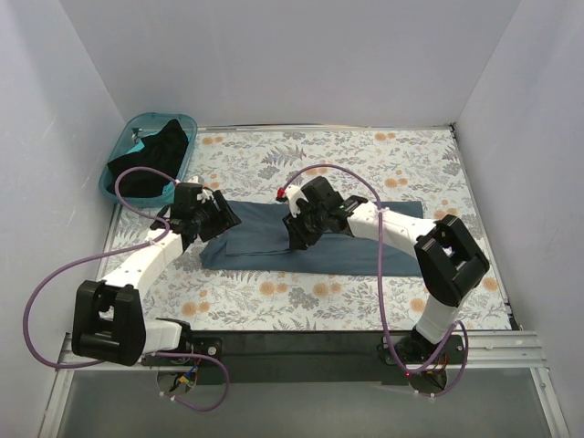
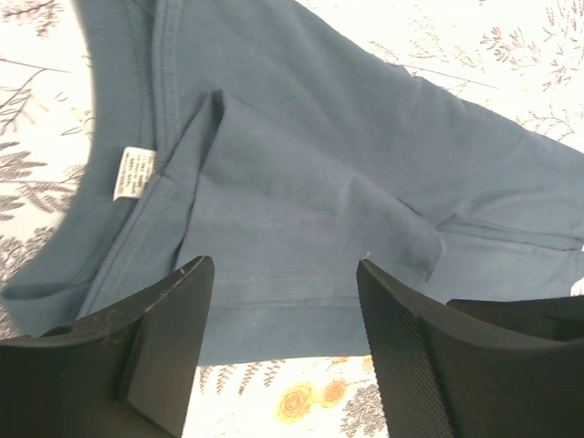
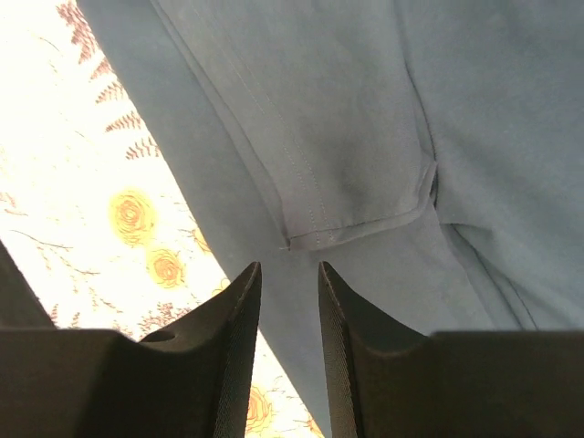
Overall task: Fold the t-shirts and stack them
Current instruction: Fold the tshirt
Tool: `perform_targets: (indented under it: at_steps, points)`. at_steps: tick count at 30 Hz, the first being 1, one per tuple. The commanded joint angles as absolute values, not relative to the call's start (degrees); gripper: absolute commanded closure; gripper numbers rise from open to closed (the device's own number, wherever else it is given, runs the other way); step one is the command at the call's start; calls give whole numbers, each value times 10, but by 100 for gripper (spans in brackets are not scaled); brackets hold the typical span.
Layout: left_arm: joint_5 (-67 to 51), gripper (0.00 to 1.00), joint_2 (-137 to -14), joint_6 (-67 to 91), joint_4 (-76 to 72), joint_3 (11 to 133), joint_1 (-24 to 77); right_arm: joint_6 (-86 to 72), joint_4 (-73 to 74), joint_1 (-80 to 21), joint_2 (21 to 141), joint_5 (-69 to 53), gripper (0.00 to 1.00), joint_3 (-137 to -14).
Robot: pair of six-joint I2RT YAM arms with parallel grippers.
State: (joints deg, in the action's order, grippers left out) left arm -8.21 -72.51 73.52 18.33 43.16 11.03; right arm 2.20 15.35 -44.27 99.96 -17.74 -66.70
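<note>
At far-left corner, teal basket (image 1: pixel 157 116) with black t-shirt (image 1: pixel 151 162)

A slate blue-grey cotton t-shirt (image 1: pixel 365 248) lies in a long band across the middle of the flower-printed table (image 1: pixel 365 151), its neck end to the left. In the far left corner sits a teal plastic basket (image 1: pixel 155 116) with a black cloth t-shirt (image 1: pixel 151 160) heaped inside it. The left gripper (image 1: pixel 226 219) hangs over the band's left end, jaws wide apart, and the right gripper (image 1: pixel 297 237) over its middle, jaws narrowly parted.
</note>
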Motion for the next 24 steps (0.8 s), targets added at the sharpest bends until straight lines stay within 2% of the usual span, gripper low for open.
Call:
perform_targets:
  at_steps: [1, 9, 13, 18, 20, 24]
  points:
    - [-105, 41, -744, 748, 174, 461, 111, 4, 156, -427, 973, -184, 66, -698]
    - [-92, 48, -840, 762, 158, 476, 112, -38, 153, -398, 1003, -217, 67, -698]
    - [-73, 58, -870, 764, 153, 479, 112, -47, 140, -399, 1015, -217, 68, -722]
    - [-17, 63, -902, 780, 157, 476, 112, -61, 108, -403, 1040, -235, 69, -736]
    - [14, 68, -915, 791, 160, 474, 112, -69, 105, -404, 1061, -237, 70, -738]
    - [35, 70, -940, 801, 161, 475, 109, -86, 97, -400, 1092, -206, 71, -719]
